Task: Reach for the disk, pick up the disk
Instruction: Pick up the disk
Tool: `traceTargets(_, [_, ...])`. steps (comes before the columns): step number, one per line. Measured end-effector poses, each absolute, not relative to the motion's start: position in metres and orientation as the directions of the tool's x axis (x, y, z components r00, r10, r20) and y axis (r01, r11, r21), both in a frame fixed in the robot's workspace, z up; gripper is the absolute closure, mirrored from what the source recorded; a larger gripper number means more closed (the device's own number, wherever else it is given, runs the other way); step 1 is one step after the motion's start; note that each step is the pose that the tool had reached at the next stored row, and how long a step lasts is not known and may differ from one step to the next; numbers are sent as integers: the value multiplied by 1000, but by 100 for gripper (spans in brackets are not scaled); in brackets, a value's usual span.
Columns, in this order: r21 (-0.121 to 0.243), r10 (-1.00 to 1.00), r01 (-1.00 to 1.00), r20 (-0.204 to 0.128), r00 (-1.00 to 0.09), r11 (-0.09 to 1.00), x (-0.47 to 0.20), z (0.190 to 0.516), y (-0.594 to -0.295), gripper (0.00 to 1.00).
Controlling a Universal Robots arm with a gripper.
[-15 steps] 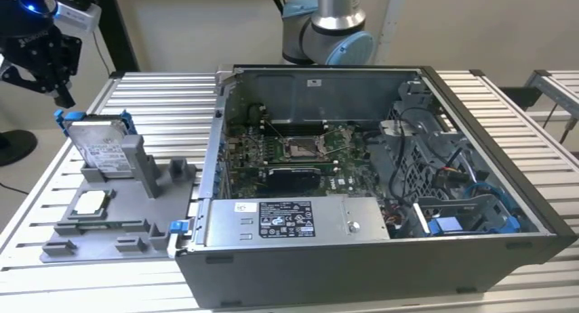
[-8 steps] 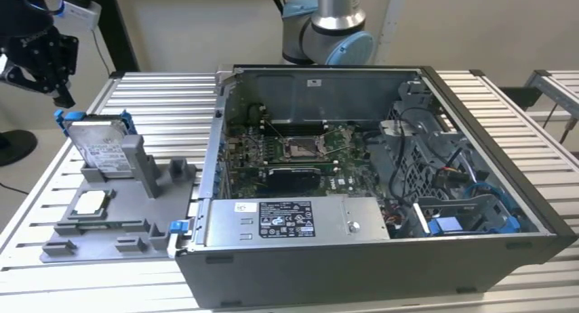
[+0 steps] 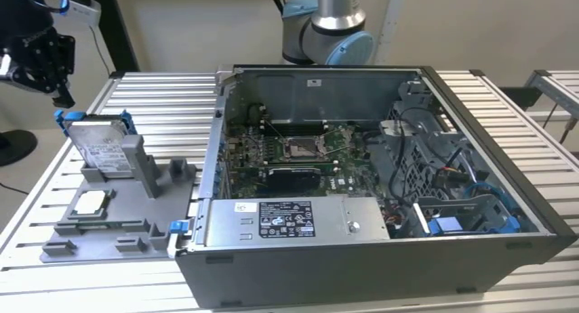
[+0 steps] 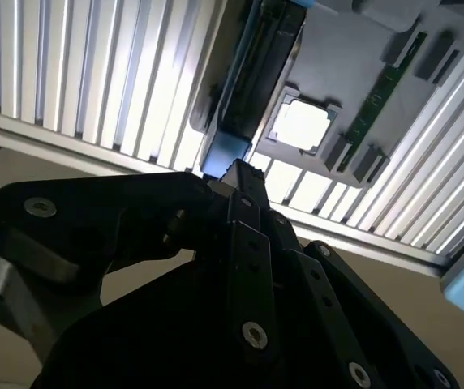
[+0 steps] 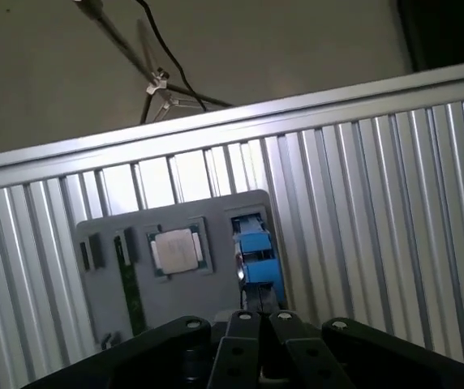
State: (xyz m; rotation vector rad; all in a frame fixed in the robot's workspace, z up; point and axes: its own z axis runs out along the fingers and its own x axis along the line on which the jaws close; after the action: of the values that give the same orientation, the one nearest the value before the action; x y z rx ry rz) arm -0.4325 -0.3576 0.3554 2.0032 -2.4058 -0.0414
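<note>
The disk (image 3: 97, 148) is a silver hard drive in a blue bracket, standing upright on edge in a slot of the grey fixture (image 3: 118, 226) at the exterior view's left. My black gripper (image 3: 60, 95) hangs just above and a little to the left of its top edge, not touching it. In the second wrist view the fingertips (image 4: 238, 172) come together in a point right over the blue end of the disk (image 4: 225, 148), seen edge-on. In the first wrist view the disk (image 5: 256, 253) shows as a blue strip beyond the shut gripper (image 5: 260, 314).
A small square silver chip (image 3: 91, 203) lies on the fixture in front of the disk, with a green memory stick (image 4: 384, 87) beside it. The open computer case (image 3: 380, 259) stands to the exterior view's right, on the slatted metal table (image 3: 154, 96).
</note>
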Motion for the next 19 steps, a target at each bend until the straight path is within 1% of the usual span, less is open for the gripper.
traceTargets(10, [27,-997,-997,-9,-72,72,-433,355,-358,100])
traceTargets(19, [27,-998,-998,-9,-55,55,-432,355,-358,100])
